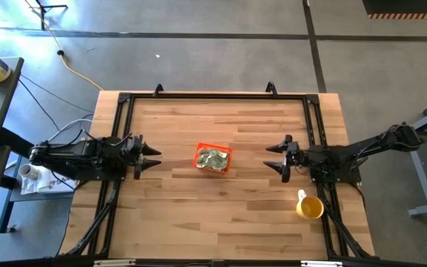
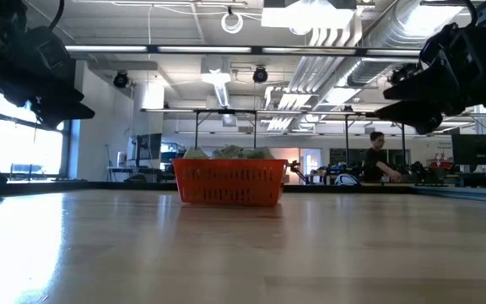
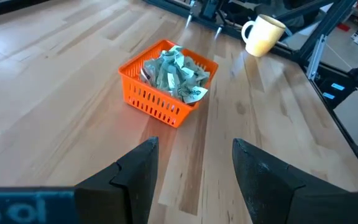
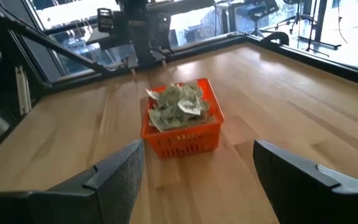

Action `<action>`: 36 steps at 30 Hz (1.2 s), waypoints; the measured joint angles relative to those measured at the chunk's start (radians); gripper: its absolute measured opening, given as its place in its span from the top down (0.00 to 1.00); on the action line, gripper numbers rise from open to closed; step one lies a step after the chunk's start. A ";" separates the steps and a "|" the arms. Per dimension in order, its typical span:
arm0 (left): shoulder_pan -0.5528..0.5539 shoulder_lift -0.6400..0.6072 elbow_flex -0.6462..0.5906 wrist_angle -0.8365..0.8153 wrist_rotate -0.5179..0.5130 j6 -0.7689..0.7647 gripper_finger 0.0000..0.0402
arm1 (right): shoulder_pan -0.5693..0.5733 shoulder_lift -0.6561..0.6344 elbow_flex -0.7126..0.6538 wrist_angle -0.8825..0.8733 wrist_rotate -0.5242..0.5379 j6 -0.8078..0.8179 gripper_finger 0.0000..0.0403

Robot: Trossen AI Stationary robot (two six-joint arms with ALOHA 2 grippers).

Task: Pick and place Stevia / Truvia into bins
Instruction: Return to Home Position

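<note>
High view, orange bin: I see the orange bin (image 1: 198, 153) near the middle of the surface (image 1: 199, 215), between my 2 arms
High view, Stevia packets: the Stevia packets (image 1: 213, 159) lie heaped inside the bin; I see none loose on the wood
High view, left claw: the left claw (image 1: 156, 158) sits at the left side, well apart from the bin, fingers spread, gripping nothing
High view, right claw: the right claw (image 1: 269, 156) faces it from the right side, also spread and empty
High view, yellow cup: the yellow cup (image 1: 310, 207) stands near the right arm's base
Low view, bin: the bin (image 2: 229, 183) rests flat on the surface, packets (image 2: 226, 153) showing above its rim
Low view, arms: 2 dark arms hang in the upper corners, clear of the wood
Low view, room: 1 person (image 2: 378, 160) is far behind
Left wrist view: my left claw (image 3: 194, 155) is parted and empty, with the bin (image 3: 157, 102) ahead and the cup (image 3: 263, 34) beyond
Right wrist view: my right claw (image 4: 197, 155) is parted and empty, with the filled bin (image 4: 185, 142) ahead
</note>
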 joint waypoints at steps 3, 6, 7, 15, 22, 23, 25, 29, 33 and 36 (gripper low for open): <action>0.000 0.000 0.000 0.000 0.000 0.000 0.41 | 0.000 0.000 0.000 -0.022 0.000 0.000 0.28; 0.000 0.000 0.000 0.000 0.001 0.000 0.41 | 0.000 0.000 0.000 -0.037 0.000 0.000 0.28; 0.000 0.000 0.000 0.000 0.001 0.000 0.41 | 0.000 0.000 0.000 -0.039 0.000 0.000 0.28; 0.000 0.000 0.000 0.000 0.002 0.000 0.41 | 0.000 0.000 0.000 -0.052 0.000 0.000 0.28; 0.000 0.000 0.000 0.000 0.003 0.000 0.41 | 0.000 0.000 0.000 -0.053 0.000 0.000 0.28; 0.000 0.000 0.000 0.000 0.003 0.000 0.41 | 0.000 0.000 0.000 -0.053 0.000 0.000 0.28; 0.000 0.000 0.000 0.000 0.003 0.000 0.41 | 0.000 0.000 0.000 -0.053 0.000 0.000 0.28; 0.000 0.000 0.000 0.000 0.003 0.000 0.40 | 0.000 0.000 0.000 -0.053 0.000 0.000 0.28; 0.000 0.000 0.001 0.000 0.003 0.000 0.41 | 0.000 0.000 0.000 -0.053 0.000 0.000 0.28; 0.000 0.000 0.001 0.000 0.003 0.000 0.41 | 0.000 0.000 0.000 -0.053 0.000 0.000 0.28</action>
